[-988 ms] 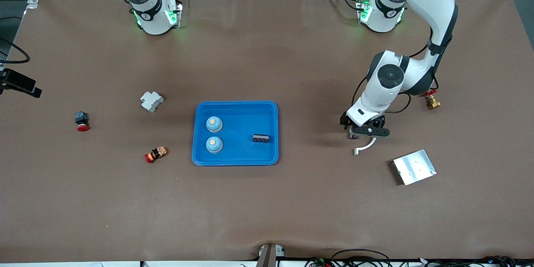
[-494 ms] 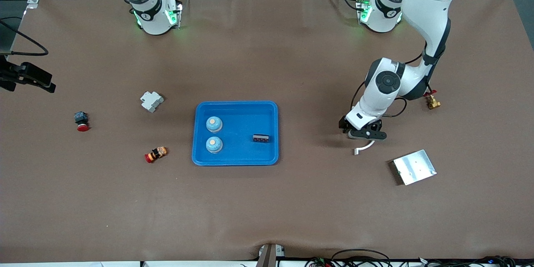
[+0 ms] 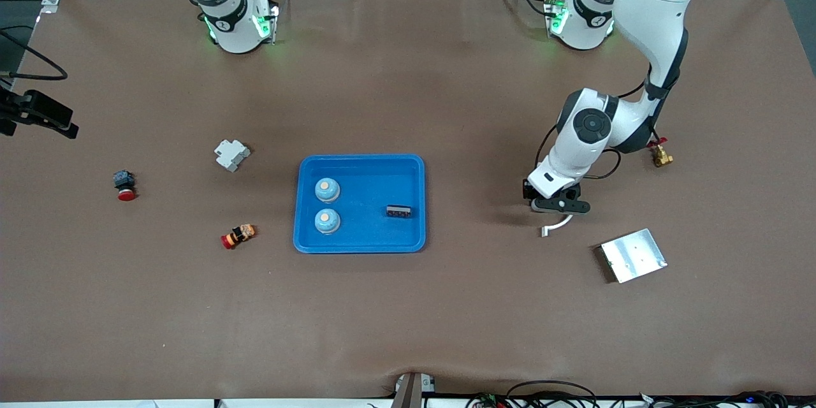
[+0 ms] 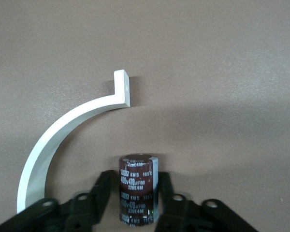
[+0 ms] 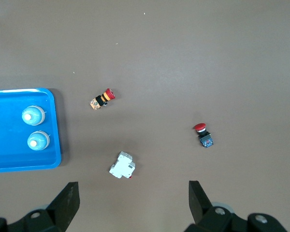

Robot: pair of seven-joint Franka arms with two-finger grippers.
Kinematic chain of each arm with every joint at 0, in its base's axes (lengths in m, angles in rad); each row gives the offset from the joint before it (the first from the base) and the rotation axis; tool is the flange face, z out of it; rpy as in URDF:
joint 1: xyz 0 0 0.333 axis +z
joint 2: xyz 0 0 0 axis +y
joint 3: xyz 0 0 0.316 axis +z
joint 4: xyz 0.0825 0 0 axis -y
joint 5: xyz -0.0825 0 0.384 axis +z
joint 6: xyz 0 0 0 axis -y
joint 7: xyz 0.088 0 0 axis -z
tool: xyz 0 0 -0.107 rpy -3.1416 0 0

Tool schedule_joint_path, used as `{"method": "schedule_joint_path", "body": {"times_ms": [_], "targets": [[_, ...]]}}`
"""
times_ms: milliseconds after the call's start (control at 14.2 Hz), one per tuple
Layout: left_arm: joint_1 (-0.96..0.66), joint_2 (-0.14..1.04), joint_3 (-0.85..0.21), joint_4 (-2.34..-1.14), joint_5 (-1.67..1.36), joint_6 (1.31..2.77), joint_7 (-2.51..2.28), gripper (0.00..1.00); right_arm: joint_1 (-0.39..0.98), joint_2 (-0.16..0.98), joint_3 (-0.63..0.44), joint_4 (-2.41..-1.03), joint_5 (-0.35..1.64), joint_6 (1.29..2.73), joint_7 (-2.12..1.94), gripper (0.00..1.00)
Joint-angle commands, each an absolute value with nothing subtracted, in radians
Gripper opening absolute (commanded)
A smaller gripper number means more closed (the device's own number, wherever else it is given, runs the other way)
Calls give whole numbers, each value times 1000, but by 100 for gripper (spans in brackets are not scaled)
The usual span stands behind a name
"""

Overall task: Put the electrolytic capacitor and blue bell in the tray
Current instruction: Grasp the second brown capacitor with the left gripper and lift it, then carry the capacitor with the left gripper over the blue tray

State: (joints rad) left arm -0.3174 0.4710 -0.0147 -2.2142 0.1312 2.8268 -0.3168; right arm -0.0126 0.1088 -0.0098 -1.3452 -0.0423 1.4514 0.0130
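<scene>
Toward the right arm's end of the table, the right gripper (image 5: 133, 193) hangs over bare mat with its fingers spread wide and nothing between them; that arm waits. Under its camera I see a red-capped push button (image 3: 124, 185), a white blocky breaker (image 3: 231, 155) and a small yellow-and-red button (image 3: 238, 236).

At mid-table is the glossy blue tray (image 3: 370, 169), rounded at the corners. It holds two pale blue bells (image 3: 327, 189) (image 3: 327, 221), dome-shaped, and a small black block (image 3: 398, 211) whose detail I cannot make out.

Toward the left arm's end, the left gripper (image 3: 554, 205) is low at the mat, well apart from the tray. In the front view it hides what it is closing on. Its wrist view shows both fingers (image 4: 105, 186) closing on either side of the electrolytic capacitor (image 4: 137, 169), a dark brown printed cylinder. Its long axis runs along the fingers, one end toward the white curved bracket (image 3: 556, 224). Its other end is in view between the fingers.

Past that are a flat silver plate (image 3: 632, 255) and a brass valve (image 3: 660, 155), partly hidden by the arm.
</scene>
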Motion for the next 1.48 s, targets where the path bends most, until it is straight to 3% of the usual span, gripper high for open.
{"method": "schedule_joint_path", "body": {"times_ms": [0, 705, 1129, 1411], "targets": [[-316, 463, -18, -2218, 152, 2838, -336, 0, -8, 97, -8, -1342, -37, 1437, 11, 100], [-342, 453, -60, -2139, 137, 2824, -1092, 0, -8, 97, -8, -1342, -34, 1439, 11, 100], [-416, 495, -97, -1876, 54, 2413, -1373, 0, -8, 97, -6, -1342, -34, 1439, 12, 100], [-481, 491, -92, -1882, 66, 2399, -1596, 0, -11, 97, -6, -1342, -32, 1437, 11, 100]]}}
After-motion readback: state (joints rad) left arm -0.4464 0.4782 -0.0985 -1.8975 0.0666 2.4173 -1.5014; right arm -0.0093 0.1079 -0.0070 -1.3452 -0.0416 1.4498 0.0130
